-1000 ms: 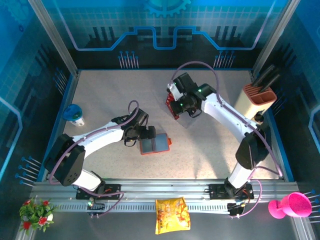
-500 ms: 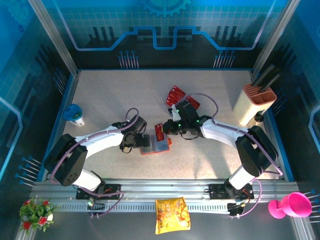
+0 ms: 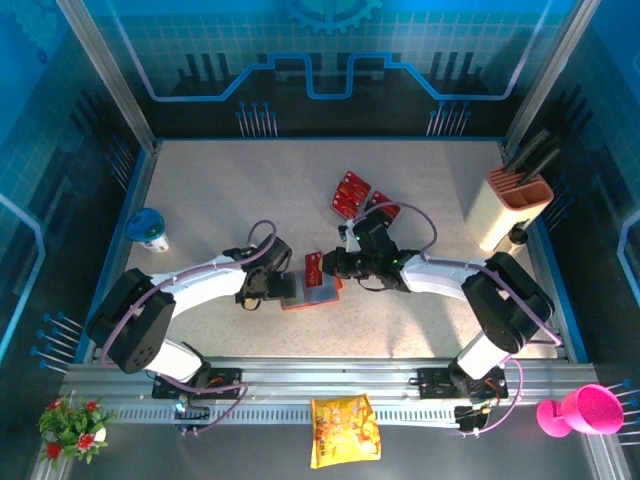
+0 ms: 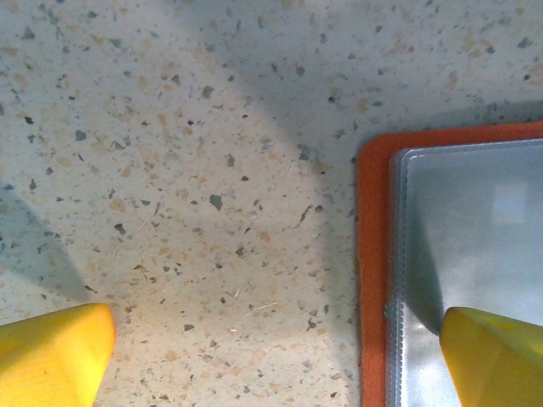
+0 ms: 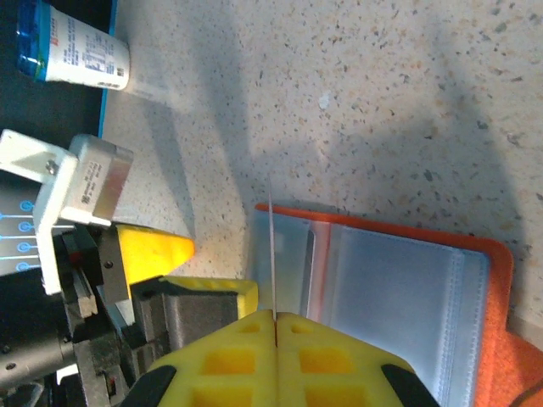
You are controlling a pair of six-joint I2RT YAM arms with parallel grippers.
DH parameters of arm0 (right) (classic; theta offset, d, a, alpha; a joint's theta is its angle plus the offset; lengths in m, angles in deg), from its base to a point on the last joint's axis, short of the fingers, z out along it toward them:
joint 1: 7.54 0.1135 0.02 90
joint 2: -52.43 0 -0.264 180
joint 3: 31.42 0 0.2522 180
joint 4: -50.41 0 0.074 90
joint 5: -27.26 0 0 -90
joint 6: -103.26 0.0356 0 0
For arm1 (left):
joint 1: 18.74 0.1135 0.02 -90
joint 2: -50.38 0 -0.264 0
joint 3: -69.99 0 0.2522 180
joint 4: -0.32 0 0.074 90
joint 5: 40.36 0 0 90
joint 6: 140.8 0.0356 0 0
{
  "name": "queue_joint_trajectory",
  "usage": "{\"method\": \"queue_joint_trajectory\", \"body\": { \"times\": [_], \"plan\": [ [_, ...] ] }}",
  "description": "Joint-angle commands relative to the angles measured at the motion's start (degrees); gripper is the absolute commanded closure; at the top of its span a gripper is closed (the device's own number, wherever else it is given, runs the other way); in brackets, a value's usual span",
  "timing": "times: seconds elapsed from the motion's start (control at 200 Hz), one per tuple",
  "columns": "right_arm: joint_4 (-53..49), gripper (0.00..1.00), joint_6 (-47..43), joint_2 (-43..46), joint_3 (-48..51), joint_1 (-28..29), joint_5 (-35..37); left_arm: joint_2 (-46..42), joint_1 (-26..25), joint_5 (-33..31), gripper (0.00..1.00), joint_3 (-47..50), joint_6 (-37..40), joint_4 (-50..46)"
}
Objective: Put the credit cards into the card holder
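The card holder (image 3: 318, 294) lies open on the table, orange with grey-blue pockets (image 4: 475, 229). My left gripper (image 3: 280, 290) stands open at its left edge, one yellow finger (image 4: 496, 356) over the inner pocket and the other (image 4: 51, 356) over bare table. My right gripper (image 3: 328, 265) is shut on one red credit card (image 3: 313, 265). That card shows edge-on (image 5: 271, 254) between the shut fingertips of my right gripper (image 5: 276, 318), upright above the card holder's (image 5: 407, 288) right pocket. More credit cards (image 3: 350, 193) lie spread behind the right arm.
A blue-lidded cup (image 3: 150, 230) stands at the left table edge and a beige and orange block (image 3: 515, 205) at the right. Off the table in front are a yellow snack bag (image 3: 343, 430), a pink cup (image 3: 580, 410) and a small plant (image 3: 72, 425).
My right gripper has come down from the card pile at the back to the card holder, carrying one red card. My left gripper has stayed open at the holder's left edge, shifting slightly.
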Motion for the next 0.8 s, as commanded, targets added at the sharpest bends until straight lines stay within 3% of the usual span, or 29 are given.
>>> {"method": "queue_joint_trajectory", "body": {
  "times": [0.0,0.795],
  "plan": [
    [3.6,1.0,1.0,-1.5,0.6,1.0,0.7,-1.5,-0.6,-1.1,0.01,1.1,-1.3,-2.1],
    [5.8,1.0,-0.3,-6.3,2.2,2.4,1.3,-0.8,-0.5,-0.9,0.01,2.1,-1.4,-1.5]
  ]
}}
